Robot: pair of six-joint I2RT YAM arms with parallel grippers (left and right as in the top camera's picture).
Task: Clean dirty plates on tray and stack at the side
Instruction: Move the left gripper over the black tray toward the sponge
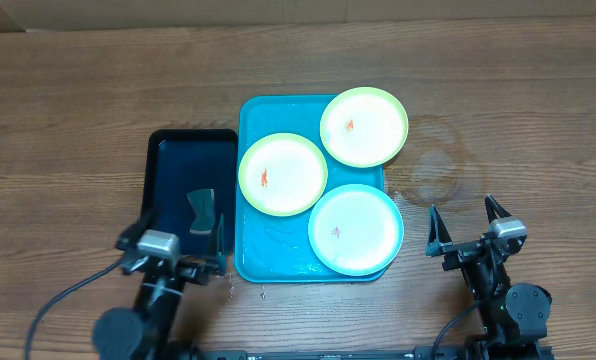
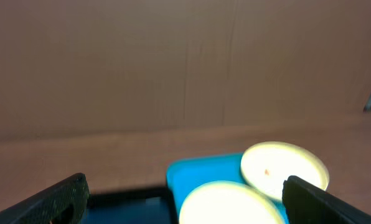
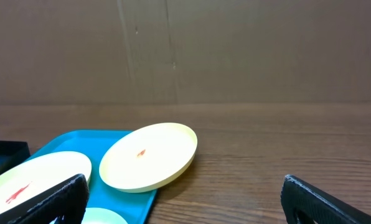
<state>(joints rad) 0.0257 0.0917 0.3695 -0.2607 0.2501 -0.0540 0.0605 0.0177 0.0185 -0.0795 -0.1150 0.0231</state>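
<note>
Turquoise tray (image 1: 268,250), lime-rimmed plates (image 1: 283,174), blue-rimmed plate (image 1: 355,229), red smears (image 1: 264,178), navy tray (image 1: 173,165), woodgrain table (image 1: 78,100)

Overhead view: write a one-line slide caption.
Three smeared, green- or blue-rimmed round plastic plates on a turquoise rectangular plastic tray; left end effector and right end effector open.

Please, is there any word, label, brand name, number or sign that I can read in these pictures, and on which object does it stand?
None. The plates, the turquoise tray and the dark tray carry no writing; the plates show only red-orange smears.
</note>
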